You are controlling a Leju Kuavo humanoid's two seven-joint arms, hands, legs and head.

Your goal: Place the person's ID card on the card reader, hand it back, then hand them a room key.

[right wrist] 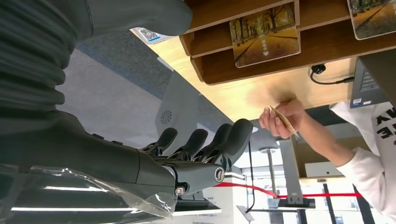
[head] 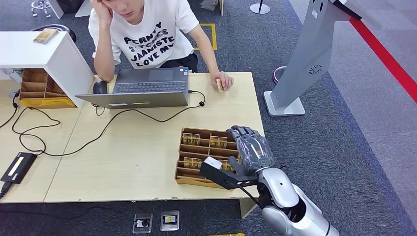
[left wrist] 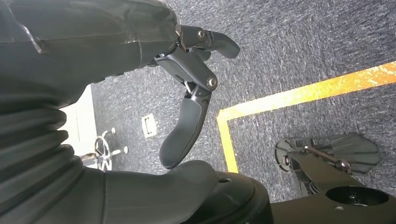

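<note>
The person sits at the far side of the table and pinches a small card (head: 222,84) in a hand resting on the tabletop; the right wrist view shows the same card (right wrist: 283,120). My right hand (head: 252,147) hovers with fingers extended and nothing in it, above the right end of a wooden slotted tray (head: 184,179). That tray holds several yellow-printed key cards (head: 218,141), one close by (right wrist: 265,35). A black laptop power adapter lies at the table's near left edge. My left hand (left wrist: 196,84) hangs over the carpet, fingers apart, holding nothing.
An open grey laptop (head: 145,87) and a black mouse (head: 100,87) sit in front of the person, with black cables (head: 98,135) looping across the table. A white shelf unit (head: 46,54) stands at the far left. A grey kiosk stand (head: 305,64) rises right of the table.
</note>
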